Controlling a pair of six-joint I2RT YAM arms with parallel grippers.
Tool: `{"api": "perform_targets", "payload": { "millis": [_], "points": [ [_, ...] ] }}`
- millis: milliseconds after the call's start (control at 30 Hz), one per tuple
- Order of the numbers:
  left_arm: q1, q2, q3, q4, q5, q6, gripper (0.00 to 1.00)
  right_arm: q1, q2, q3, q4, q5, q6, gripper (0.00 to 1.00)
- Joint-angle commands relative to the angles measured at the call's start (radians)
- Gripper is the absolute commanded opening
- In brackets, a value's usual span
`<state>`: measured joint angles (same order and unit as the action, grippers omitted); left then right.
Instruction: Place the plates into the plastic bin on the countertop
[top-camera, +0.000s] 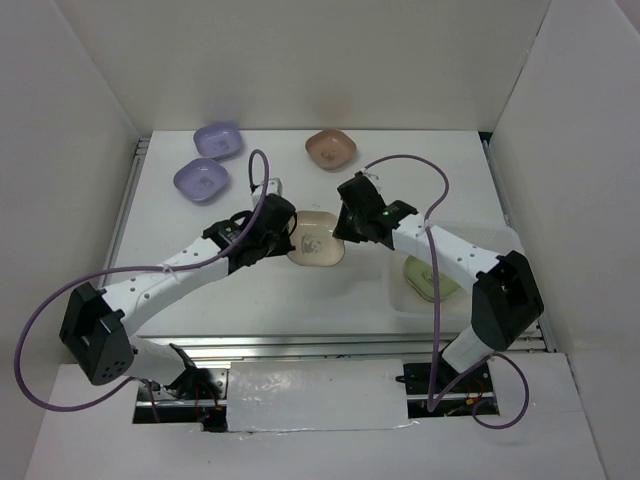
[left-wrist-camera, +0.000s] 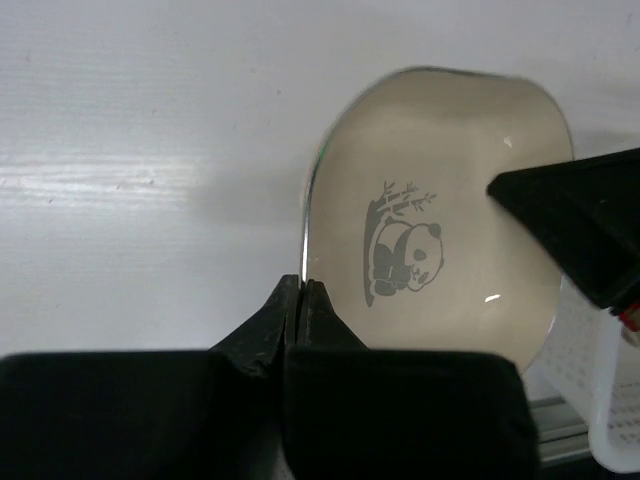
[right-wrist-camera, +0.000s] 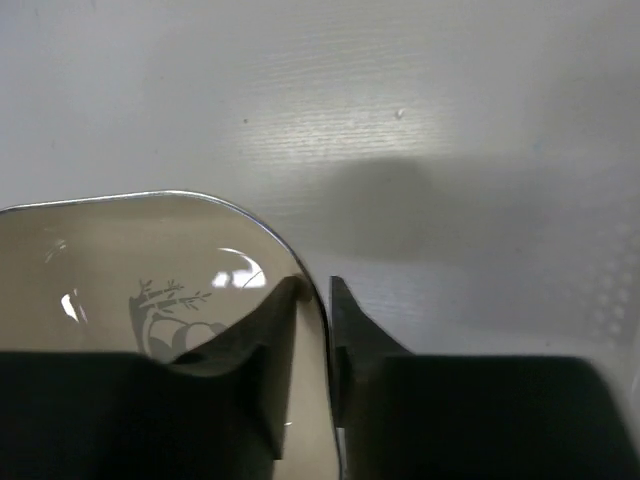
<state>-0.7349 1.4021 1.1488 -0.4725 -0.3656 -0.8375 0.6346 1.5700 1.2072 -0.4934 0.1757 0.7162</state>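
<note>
A cream plate (top-camera: 317, 240) with a panda print hangs between both grippers over the middle of the countertop (top-camera: 270, 290). My left gripper (top-camera: 290, 236) is shut on its left rim; in the left wrist view the jaws (left-wrist-camera: 302, 285) pinch the edge of the plate (left-wrist-camera: 460, 180). My right gripper (top-camera: 346, 232) straddles the opposite rim. In the right wrist view (right-wrist-camera: 318, 285) one finger is inside the plate (right-wrist-camera: 100, 260) and one outside, with a gap left. A green plate (top-camera: 430, 278) lies in the plastic bin (top-camera: 400, 303).
Two purple plates (top-camera: 218, 140) (top-camera: 201, 180) and a brown plate (top-camera: 331, 149) lie at the back of the countertop. White walls stand on three sides. A bin corner (left-wrist-camera: 600, 400) shows in the left wrist view.
</note>
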Motion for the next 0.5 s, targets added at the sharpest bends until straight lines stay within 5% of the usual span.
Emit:
{"api": "perform_targets", "payload": {
  "millis": [0, 133, 167, 200, 233, 467],
  "points": [
    [-0.017, -0.048, 0.032, -0.001, -0.036, -0.002, 0.0, 0.028, -0.051, -0.037, 0.026, 0.042, 0.052, 0.17],
    [0.005, -0.071, 0.043, 0.02, -0.003, 0.015, 0.0, 0.031, -0.071, -0.046, -0.003, 0.067, 0.069, 0.0],
    [0.011, -0.078, 0.054, 0.02, -0.006, 0.014, 0.12, 0.027, -0.093, -0.049, -0.025, 0.077, 0.074, 0.0],
    [0.023, -0.075, 0.064, -0.024, -0.018, -0.004, 0.39, 0.005, -0.106, -0.061, -0.045, 0.096, 0.08, 0.0],
    [0.026, -0.066, 0.077, -0.055, -0.066, -0.012, 0.99, -0.013, -0.123, -0.073, -0.066, 0.138, 0.101, 0.0],
    [0.135, -0.084, 0.049, -0.124, -0.096, -0.018, 0.99, -0.376, -0.52, -0.408, -0.125, 0.148, 0.193, 0.0]
  ]
}}
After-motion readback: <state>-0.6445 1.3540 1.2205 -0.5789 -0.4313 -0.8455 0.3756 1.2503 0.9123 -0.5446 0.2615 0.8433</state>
